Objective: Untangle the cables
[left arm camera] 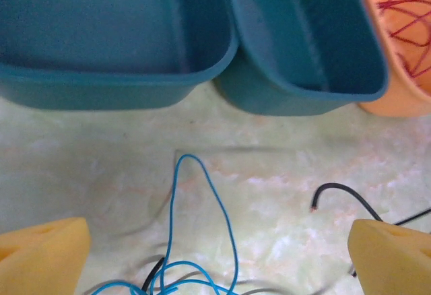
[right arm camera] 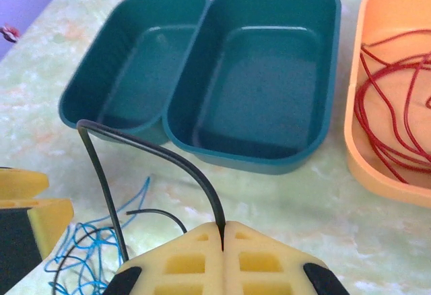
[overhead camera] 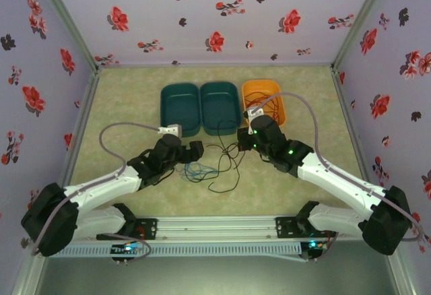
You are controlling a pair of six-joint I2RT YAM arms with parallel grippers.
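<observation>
The thin black cable [right arm camera: 161, 151] is the one I have: my right pincer [right arm camera: 222, 226] is pressed closed on it, and in the right wrist view it climbs from the seam of the yellow foam pads toward 11 o'clock. It arches over, then drops at 9 o'clock toward the heap. The thin blue cable [left arm camera: 225, 217] lies loose on the pale green marbled surface [left arm camera: 283, 174]. One long loop of it points to 12 o'clock in the left wrist view, and the knotted part sits at 6 o'clock. My left pincer [left arm camera: 215, 261] stands open astride that knot, one pad either side, touching nothing. So the left arm is the nearer one to the blue cable, whose long axis runs from left to right in front of the two empty dark teal plastic tubs [right arm camera: 269, 167]. From above, the tangle [overhead camera: 202, 168] sits between my pincers, the left one at its 9 o'clock and the right one at its 1 o'clock. I judge the coming move turns on drawing the black cable away toward 1 o'clock while the blue one stays down. A thin red cable [right arm camera: 384, 106] already lies coiled in the orange plastic tub [right arm camera: 357, 140], at 3 o'clock of the teal pair. Where black crosses blue is cut off at the lower edge of the left wrist view. From above the strands are too fine to trace, so I cannot tell how many crossings remain.
</observation>
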